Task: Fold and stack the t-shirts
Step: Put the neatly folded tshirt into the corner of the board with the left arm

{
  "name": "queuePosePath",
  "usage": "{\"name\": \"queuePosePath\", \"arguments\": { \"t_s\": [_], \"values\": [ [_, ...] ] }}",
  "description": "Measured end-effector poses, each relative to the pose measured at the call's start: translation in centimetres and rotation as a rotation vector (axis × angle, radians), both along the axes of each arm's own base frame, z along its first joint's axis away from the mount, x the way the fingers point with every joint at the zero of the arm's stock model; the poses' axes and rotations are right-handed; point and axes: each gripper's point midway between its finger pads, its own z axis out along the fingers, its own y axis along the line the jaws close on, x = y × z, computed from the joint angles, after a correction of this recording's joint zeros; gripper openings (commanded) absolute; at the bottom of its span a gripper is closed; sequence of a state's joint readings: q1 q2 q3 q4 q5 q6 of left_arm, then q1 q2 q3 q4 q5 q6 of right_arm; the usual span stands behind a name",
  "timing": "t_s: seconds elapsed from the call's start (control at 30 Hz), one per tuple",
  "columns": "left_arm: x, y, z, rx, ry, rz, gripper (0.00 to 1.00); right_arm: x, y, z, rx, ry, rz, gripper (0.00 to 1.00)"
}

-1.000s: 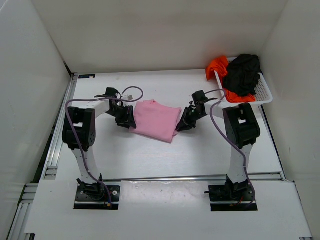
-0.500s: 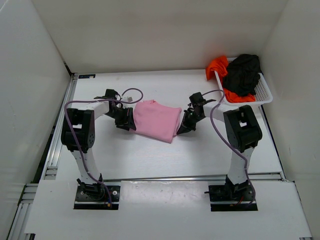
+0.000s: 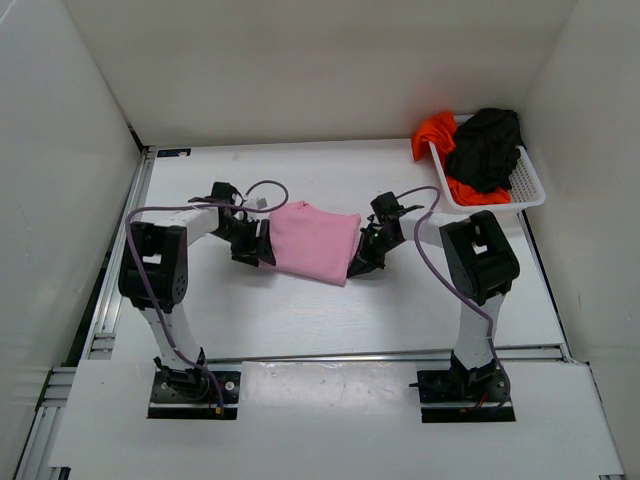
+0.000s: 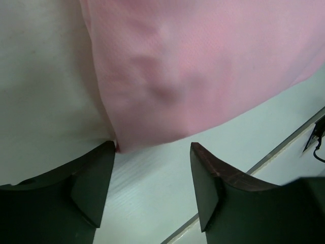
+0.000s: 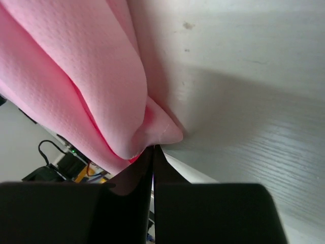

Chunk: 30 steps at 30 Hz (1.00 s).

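Top external only: three t-shirts, one basket. Pink t-shirt (image 3: 312, 240) folded on counter (image 3: 300, 320) between left hand (image 3: 260, 246) and right hand (image 3: 357, 264); black t-shirt (image 3: 485, 148) and orange-red t-shirt (image 3: 435, 130) piled in white basket (image 3: 530, 186) at far right, orange-red draped over its rim. Left wrist only: left hand spread open, one finger touching pink hem. Right wrist only: right hand closed, tips against pink fold.
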State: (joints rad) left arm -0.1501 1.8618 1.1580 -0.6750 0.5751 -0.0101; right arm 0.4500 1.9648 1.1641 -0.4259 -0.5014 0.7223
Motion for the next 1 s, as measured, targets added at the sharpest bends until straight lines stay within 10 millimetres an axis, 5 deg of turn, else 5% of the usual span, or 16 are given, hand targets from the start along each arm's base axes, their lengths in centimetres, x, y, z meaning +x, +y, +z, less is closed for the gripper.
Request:
{"name": "queuePosePath", "arguments": {
  "t_s": [0.33,0.5,0.67,0.77,0.93,1.0],
  "values": [
    [-0.3,0.7,3.1,0.037,-0.053,0.008,0.85,-0.5,-4.3,1.2,-0.221,-0.055,0.052,0.24],
    [3.8,1.2,4.6,0.051,-0.122,0.036,0.91,0.9,-5.7,3.5,-0.251,-0.129,0.027,0.29],
    [7.3,1.0,2.3,0.046,-0.097,0.044,0.92,1.4,-5.9,3.9,-0.259,-0.148,0.024,0.29],
    [7.7,0.3,0.2,0.035,-0.025,0.033,0.82,1.3,-6.0,3.9,-0.262,-0.144,0.024,0.29],
    [8.4,-1.1,-0.3,0.008,-0.002,0.007,0.54,1.3,-6.3,3.8,-0.279,-0.143,0.023,0.29],
    [8.1,-1.7,-0.6,-0.009,0.019,-0.005,0.30,1.2,-6.5,3.7,-0.288,-0.138,0.023,0.29]
  ]
}}
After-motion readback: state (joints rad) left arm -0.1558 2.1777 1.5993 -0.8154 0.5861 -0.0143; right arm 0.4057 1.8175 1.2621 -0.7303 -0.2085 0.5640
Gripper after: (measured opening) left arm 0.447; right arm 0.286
